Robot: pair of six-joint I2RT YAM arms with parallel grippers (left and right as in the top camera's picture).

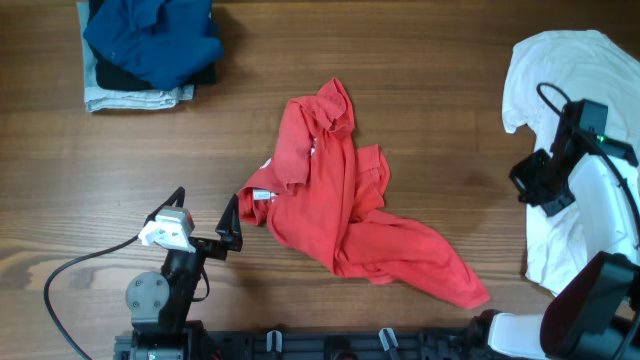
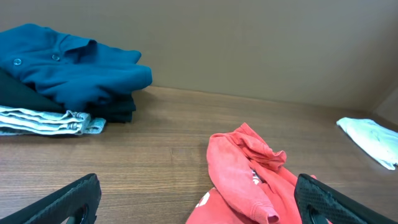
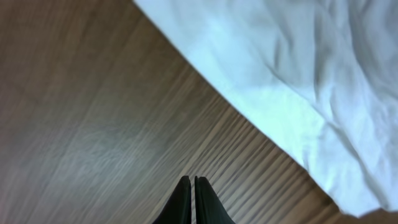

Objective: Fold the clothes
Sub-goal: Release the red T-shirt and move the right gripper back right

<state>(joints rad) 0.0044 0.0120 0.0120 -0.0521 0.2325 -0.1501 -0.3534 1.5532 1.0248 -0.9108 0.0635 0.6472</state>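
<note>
A wooden table (image 1: 430,110) is being occupied by a red T-shirt (image 1: 340,215), white print unreadable; left gripper (image 1: 207,212) is being held spread, right gripper (image 3: 190,198) pressed together.

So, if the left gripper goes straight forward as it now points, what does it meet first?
Probably the grey wall beyond the table, ahead of the left gripper, which points level above the crumpled red T-shirt; depth is unclear.

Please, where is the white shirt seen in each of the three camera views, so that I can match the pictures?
Overhead: the white shirt lies at the right edge.
Left wrist: a small piece of the white shirt shows at the far right edge.
Right wrist: the white shirt fills the upper right, beyond the right gripper.
Shared landmark: the wooden table, in all three views.
</note>
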